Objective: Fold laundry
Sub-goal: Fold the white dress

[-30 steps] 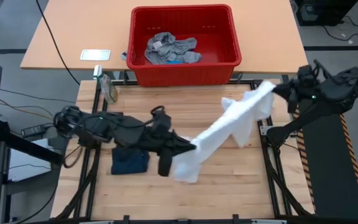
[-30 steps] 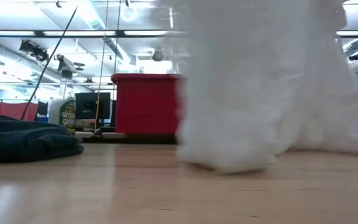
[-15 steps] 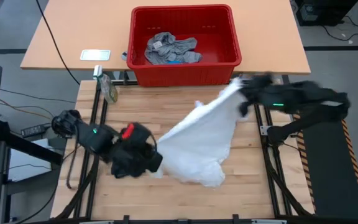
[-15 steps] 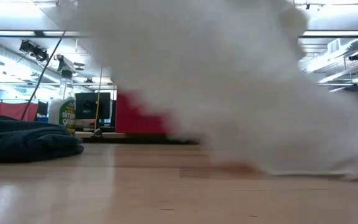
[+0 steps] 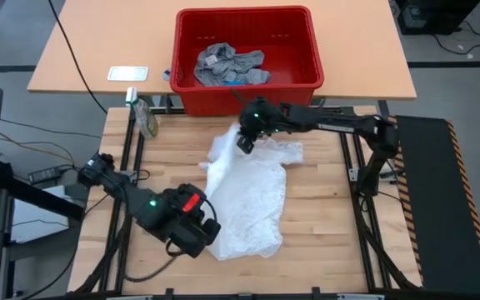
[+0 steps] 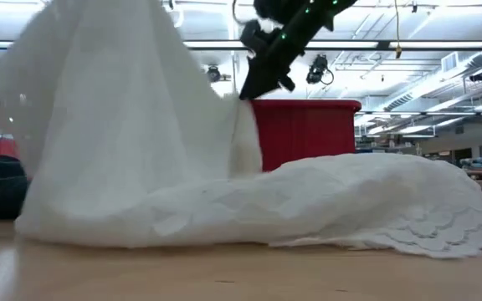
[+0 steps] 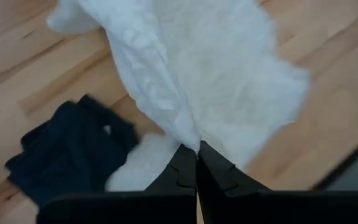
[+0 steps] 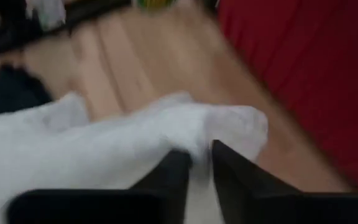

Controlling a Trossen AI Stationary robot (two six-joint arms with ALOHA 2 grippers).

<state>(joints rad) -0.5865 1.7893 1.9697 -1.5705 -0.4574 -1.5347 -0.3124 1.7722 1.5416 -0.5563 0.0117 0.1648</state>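
Garment: a white garment (image 5: 248, 196) is spread over the middle of the wooden surface (image 5: 323, 242), one end lifted near the red basket (image 5: 307, 58), the other end at the front left.
Left claw: the left claw (image 7: 197, 154) is pressed together on a bunched edge of the white garment at its front-left end, high over the surface.
Right claw: the right claw (image 5: 246, 142) is held at the far end of the garment, just before the basket; a narrow gap is seen between its fingers, with white cloth lying at the tips; whether the cloth is pinched cannot be told.
Other laundry: a dark navy garment (image 7: 67, 149) lies folded on the surface beside the left claw; a grey garment (image 5: 227, 65) is left in the basket.
Handling: the cloth is judged light, thin and limp, with a scalloped hem (image 6: 425, 230); it will sag and wrinkle wherever it is unsupported.
Hold: corners or hem edges are judged the best places to be pinched, so that the cloth can be drawn flat.
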